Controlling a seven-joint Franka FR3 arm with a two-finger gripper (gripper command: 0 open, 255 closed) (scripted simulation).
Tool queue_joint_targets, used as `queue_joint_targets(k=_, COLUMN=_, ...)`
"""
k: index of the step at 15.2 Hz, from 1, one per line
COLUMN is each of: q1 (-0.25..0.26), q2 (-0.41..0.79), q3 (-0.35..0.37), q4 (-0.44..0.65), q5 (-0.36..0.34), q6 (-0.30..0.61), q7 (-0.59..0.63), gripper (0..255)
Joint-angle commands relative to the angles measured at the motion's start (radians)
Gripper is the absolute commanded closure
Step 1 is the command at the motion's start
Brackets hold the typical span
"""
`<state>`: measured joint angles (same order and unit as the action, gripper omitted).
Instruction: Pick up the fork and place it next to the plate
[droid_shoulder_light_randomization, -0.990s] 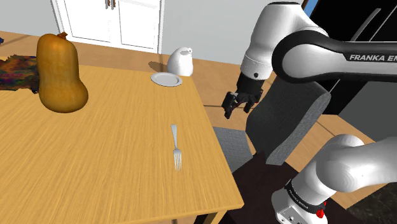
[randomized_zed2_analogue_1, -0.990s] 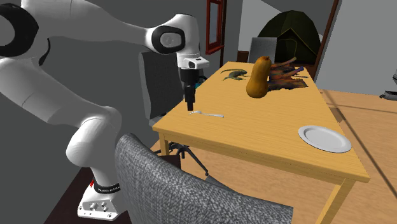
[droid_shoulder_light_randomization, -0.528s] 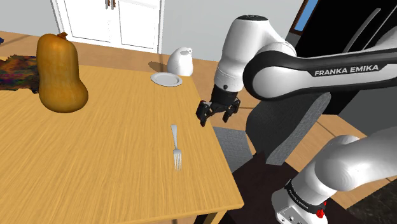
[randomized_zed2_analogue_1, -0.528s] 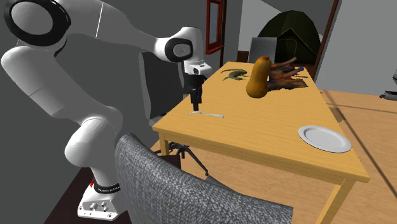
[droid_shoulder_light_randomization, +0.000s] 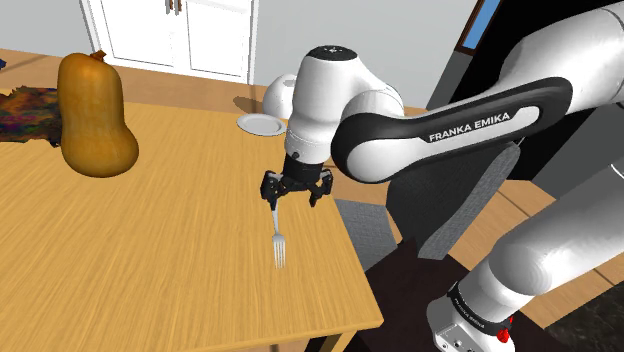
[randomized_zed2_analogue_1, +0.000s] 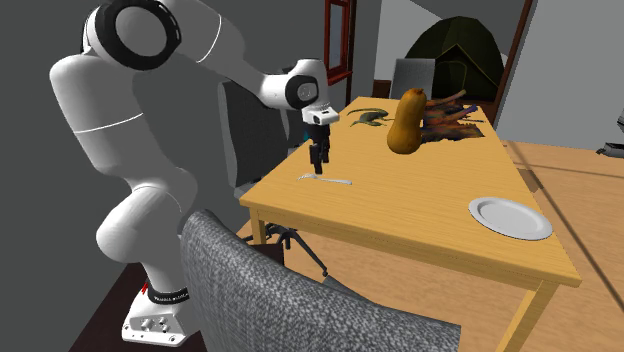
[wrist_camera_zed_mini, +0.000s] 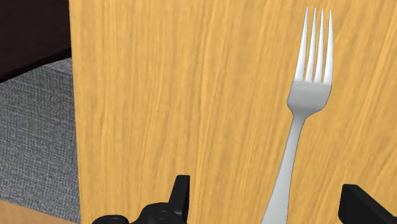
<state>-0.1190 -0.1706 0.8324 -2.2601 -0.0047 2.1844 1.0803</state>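
Hand (droid_shoulder_light_randomization: 296, 192) points straight down at the surface (droid_shoulder_light_randomization: 150, 260), fingers spread wide, nothing pinched. In the wrist view the hand (wrist_camera_zed_mini: 267, 202) straddles the fork (wrist_camera_zed_mini: 310, 95): the handle runs up between the two fingers with gaps on both sides, and the tines point away from the hand. The hand hovers just over the fork's handle end; cannot tell if the fingertips touch the wood.

Arm: the forearm comes in from the shoulder view's right with the wrist bent down. In the second exterior view the elbow is high, the upper links arch over from the stand, and the hand (randomized_zed2_analogue_1: 318, 160) hangs just above the fork (randomized_zed2_analogue_1: 328, 180).

Fork (droid_shoulder_light_randomization: 277, 235) lies flat on the surface near the edge on the stand's side, silver-grey.

Plate (droid_shoulder_light_randomization: 261, 124) is white and sits at a surface corner, well apart from the fork; in the second exterior view the plate (randomized_zed2_analogue_1: 510, 217) is near the right end of the surface (randomized_zed2_analogue_1: 420, 215).

A tan squash (droid_shoulder_light_randomization: 93, 115) stands upright on the surface, well apart from the hand. A grey chair (randomized_zed2_analogue_1: 290, 300) is pulled up near the surface edge.
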Motion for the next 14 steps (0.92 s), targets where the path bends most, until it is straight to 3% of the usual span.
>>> queue_joint_targets(k=1, q1=-0.026, q2=0.112, q3=0.056, q4=0.051, q5=-0.109, q6=0.031, q7=0.132, gripper=0)
queue_joint_targets(k=9, q1=-0.021, q2=0.226, q3=0.056, q4=0.033, q5=-0.238, q6=0.112, q7=0.234, gripper=0)
queue_joint_targets(k=14, q1=-0.020, q2=0.234, q3=0.054, q4=0.031, q5=-0.247, q6=0.118, q7=0.240, gripper=0)
